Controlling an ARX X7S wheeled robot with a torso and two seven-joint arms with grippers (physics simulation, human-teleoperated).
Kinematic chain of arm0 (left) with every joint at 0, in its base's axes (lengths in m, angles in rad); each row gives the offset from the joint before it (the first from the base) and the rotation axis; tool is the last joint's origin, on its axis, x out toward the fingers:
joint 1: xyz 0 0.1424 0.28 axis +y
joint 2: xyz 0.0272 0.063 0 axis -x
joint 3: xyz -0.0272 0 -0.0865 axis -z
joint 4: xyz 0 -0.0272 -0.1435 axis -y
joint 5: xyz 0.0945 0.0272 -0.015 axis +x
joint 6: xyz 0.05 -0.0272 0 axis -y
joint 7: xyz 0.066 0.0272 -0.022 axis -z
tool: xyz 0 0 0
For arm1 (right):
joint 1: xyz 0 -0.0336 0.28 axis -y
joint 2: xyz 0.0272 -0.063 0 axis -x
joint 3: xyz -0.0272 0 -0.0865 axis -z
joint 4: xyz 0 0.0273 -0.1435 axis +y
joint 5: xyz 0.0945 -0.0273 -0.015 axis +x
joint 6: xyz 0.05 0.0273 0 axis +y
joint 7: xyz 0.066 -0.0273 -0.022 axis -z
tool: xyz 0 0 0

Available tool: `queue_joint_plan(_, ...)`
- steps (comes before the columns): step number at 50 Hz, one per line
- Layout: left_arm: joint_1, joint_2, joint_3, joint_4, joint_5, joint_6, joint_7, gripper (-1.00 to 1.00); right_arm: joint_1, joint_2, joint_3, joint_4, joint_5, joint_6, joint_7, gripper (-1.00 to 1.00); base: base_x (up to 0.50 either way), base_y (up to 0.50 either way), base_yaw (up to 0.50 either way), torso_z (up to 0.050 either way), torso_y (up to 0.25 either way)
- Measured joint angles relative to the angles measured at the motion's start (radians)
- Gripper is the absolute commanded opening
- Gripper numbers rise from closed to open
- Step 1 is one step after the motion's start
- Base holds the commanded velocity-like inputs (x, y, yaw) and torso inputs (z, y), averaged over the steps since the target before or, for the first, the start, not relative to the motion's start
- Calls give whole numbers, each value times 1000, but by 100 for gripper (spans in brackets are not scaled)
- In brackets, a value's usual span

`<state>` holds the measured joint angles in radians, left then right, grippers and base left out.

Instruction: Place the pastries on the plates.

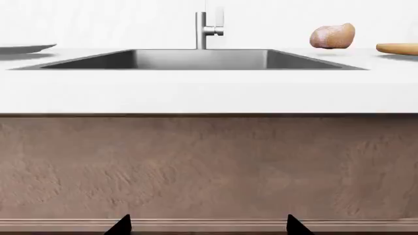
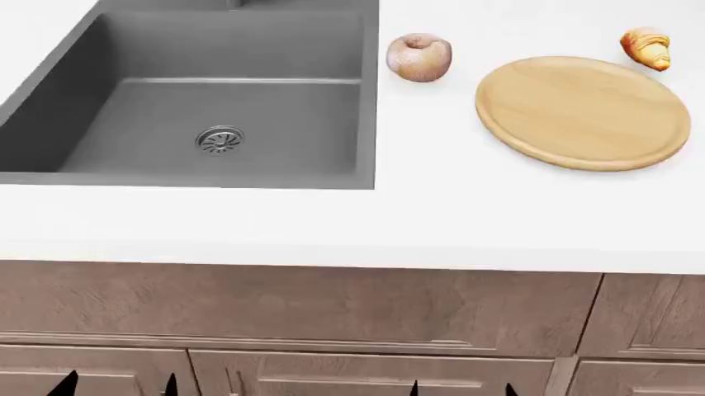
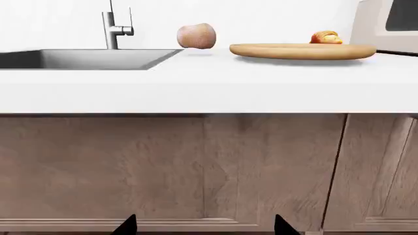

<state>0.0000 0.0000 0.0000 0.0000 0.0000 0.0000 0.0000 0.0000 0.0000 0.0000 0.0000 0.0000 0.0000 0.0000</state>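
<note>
In the head view, the croissant [image 2: 646, 48] is seen on the white table [image 2: 441, 214] at about 2 o'clock, far from both hands, just beyond the far right rim of a round wooden board [image 2: 583, 112]. The doughnut-like bun [image 2: 418, 57] is found at about 12 o'clock, between the board and the right edge of the grey sink [image 2: 220, 99], apart from each. Only dark fingertips are shown of the left hand [image 2: 115, 384] and the right hand [image 2: 461, 388], low at 7 and 5 o'clock, in front of the brown cabinet doors [image 2: 330, 313] and well below the table's edge. Each hand's tips are spread apart with nothing between them, so both are released. In the left wrist view, the rim of a white plate [image 1: 25, 48] is glimpsed on the table beyond the sink's other side, with the faucet [image 1: 207, 29] behind the basin.
</note>
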Motion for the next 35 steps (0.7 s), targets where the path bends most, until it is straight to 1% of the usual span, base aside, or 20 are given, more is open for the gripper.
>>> queue_joint_plan(15, -8, -31, 38, -4, -27, -11, -38, 100, 6, 32, -37, 26, 22, -16, 37, 100, 0, 0, 0, 0, 0)
queue_joint_plan(28, -11, -61, 80, -11, -10, -14, -79, 100, 9, 57, -71, 41, 35, -27, 62, 100, 0, -3, 0, 0, 0)
queue_joint_plan(35, -13, -74, 89, -14, -14, -11, -94, 100, 12, 66, -88, 47, 42, -26, 72, 100, 0, -500, 0, 0, 0)
